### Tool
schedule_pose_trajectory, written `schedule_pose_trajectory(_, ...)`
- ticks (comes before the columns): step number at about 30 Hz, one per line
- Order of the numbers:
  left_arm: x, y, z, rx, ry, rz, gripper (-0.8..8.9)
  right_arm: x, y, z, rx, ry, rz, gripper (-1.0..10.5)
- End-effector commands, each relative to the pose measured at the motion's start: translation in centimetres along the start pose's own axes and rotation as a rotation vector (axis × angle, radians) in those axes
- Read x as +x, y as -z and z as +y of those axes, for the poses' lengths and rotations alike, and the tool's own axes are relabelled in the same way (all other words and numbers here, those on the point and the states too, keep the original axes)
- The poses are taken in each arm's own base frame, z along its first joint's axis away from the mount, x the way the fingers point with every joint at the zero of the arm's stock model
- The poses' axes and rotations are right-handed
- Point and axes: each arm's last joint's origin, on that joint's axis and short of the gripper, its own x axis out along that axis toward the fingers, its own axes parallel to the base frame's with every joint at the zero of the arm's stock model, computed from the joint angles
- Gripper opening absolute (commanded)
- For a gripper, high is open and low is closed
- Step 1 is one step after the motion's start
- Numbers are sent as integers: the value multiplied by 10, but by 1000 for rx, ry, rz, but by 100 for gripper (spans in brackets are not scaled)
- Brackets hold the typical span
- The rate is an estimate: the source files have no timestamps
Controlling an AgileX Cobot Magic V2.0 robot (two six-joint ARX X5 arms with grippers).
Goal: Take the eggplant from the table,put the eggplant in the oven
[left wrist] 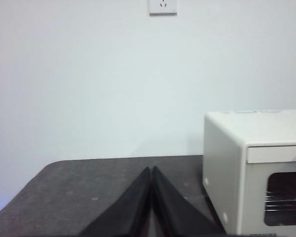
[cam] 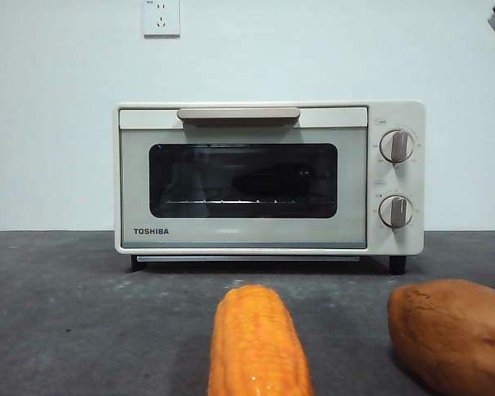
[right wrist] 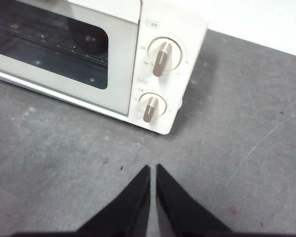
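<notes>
The oven [cam: 269, 176] door is sitting closed, and a dark elongated shape, probably the eggplant [cam: 274, 176], is lying on the rack behind the glass; the task is appearing complete. Both the left gripper [left wrist: 152, 170] and the right gripper [right wrist: 152, 168] are resting with jaws together, holding nothing. A corn cob [cam: 256, 342] and sweet potato [cam: 450, 332] are lying on the dark grey speckled bench [cam: 66, 313], against a plain white wall with a socket [cam: 161, 16]
</notes>
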Motion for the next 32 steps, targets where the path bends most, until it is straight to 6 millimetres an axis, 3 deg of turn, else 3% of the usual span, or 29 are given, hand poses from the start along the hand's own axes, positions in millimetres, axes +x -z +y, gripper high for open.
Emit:
schedule_pose_trajectory(1, 2, 12, 0, 14, -1, 21, 6, -2, -4, 1, 17, -7, -20, 4)
schedule_pose_trajectory(16, 3, 76, -3, 27, 8, 272, 6, -4, -5, 0, 23, -2, -31, 4)
schedule_pose_trajectory(32, 2, 79, -3, 28, 9, 300, 6, -4, -5, -1, 22, 7, -32, 4)
